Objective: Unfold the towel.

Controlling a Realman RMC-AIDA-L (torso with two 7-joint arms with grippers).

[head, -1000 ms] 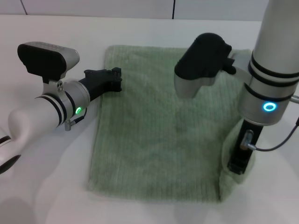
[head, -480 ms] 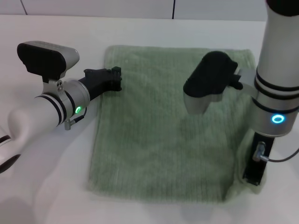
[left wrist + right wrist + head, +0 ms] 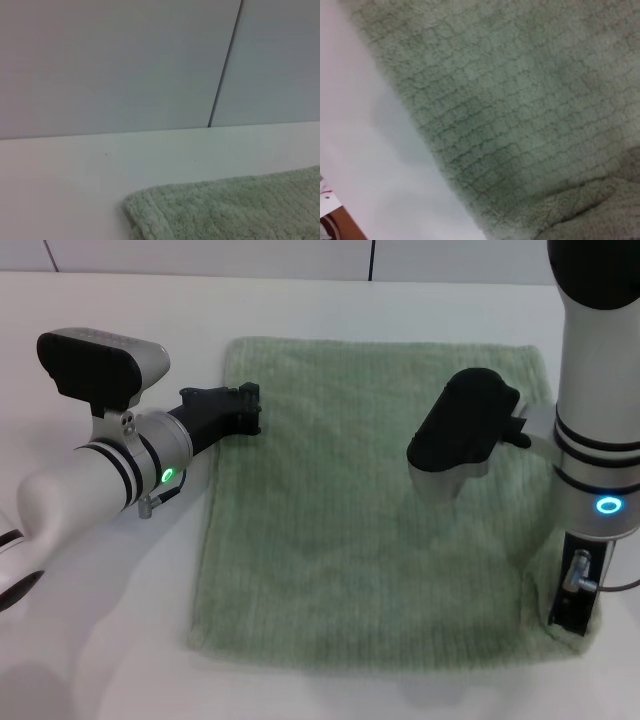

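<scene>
White table (image 3: 330, 300) carries the towel (image 3: 360, 520), spread nearly flat. Nearest, the right gripper (image 3: 572, 612) pinches the towel's near corner; it should drag outward, low and taut. Farther off, the left gripper (image 3: 250, 408) pins the far edge; its fingers' state cannot be told.

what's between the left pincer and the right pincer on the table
In the head view, only the towel lies between them, spread flat. The left pincer sits at its far left edge; the right pincer is at its near right corner.
</scene>
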